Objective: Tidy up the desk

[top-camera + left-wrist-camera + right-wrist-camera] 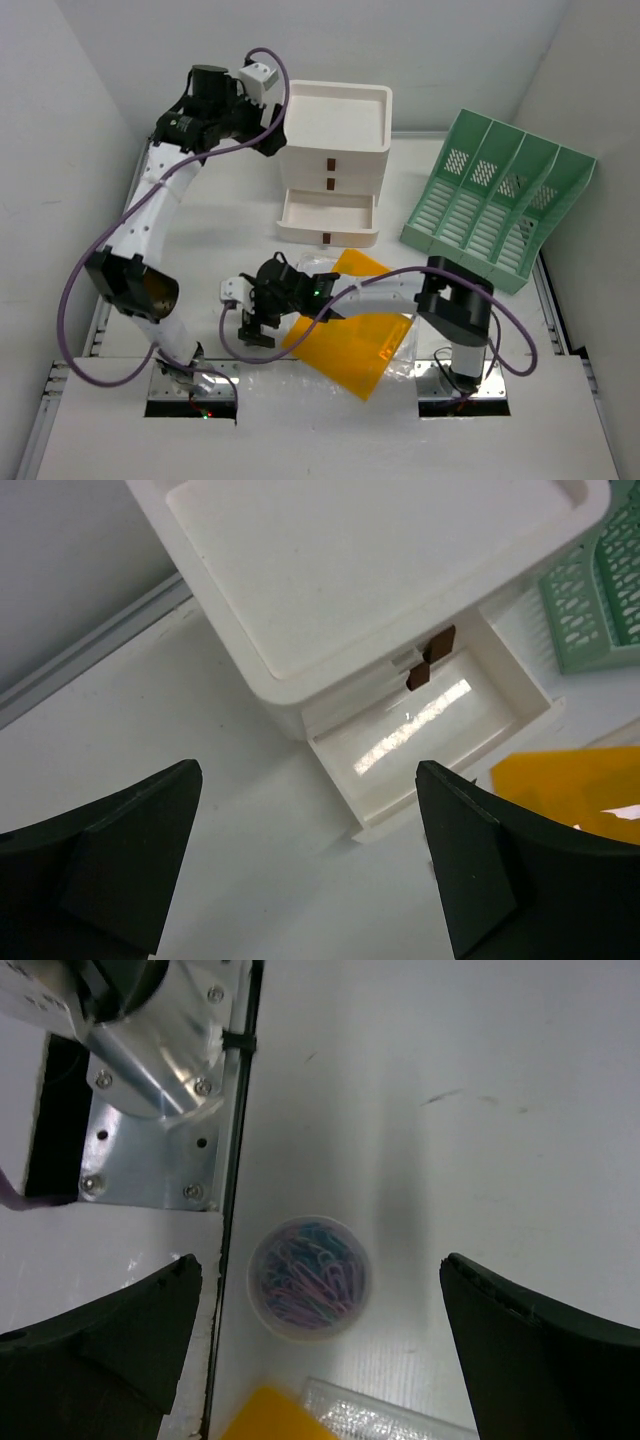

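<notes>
White desk, plain white walls around. Left fingers apart; right fingers apart.

No writing, brand name, number or sign can be read in any view. The white drawer box, the green file rack and the orange folder all show plain surfaces. The small round tub of coloured paper clips on the desk carries no legible label either; only the clips show through it.

White desk, green rack (slotted)
</notes>
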`<control>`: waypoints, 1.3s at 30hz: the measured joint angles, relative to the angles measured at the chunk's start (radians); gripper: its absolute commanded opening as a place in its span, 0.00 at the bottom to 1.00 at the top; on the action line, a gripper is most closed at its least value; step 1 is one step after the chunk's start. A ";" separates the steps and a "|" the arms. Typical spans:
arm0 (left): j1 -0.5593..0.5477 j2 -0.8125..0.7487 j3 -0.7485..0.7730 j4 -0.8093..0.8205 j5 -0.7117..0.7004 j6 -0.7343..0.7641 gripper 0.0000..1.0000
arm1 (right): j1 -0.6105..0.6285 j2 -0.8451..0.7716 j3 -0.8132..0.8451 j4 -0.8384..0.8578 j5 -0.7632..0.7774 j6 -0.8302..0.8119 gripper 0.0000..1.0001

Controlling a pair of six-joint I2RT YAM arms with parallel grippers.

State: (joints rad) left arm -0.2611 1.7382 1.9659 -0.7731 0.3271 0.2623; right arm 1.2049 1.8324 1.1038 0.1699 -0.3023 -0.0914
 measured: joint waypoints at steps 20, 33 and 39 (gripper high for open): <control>0.054 -0.215 -0.369 0.013 0.006 0.088 0.88 | 0.035 0.249 0.174 -0.203 0.040 -0.047 0.24; 0.175 -0.272 -0.418 0.101 0.004 0.094 0.88 | -0.111 -0.003 0.125 -0.198 0.190 0.030 0.01; 0.202 -0.272 -0.441 0.141 0.002 0.076 0.88 | -0.391 -0.031 0.199 -0.242 0.470 0.191 0.01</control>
State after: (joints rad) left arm -0.0593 1.4658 1.5253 -0.6323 0.3294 0.3386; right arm 0.8135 1.8015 1.3029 -0.0723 0.1673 0.0994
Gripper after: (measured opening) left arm 0.880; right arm 0.589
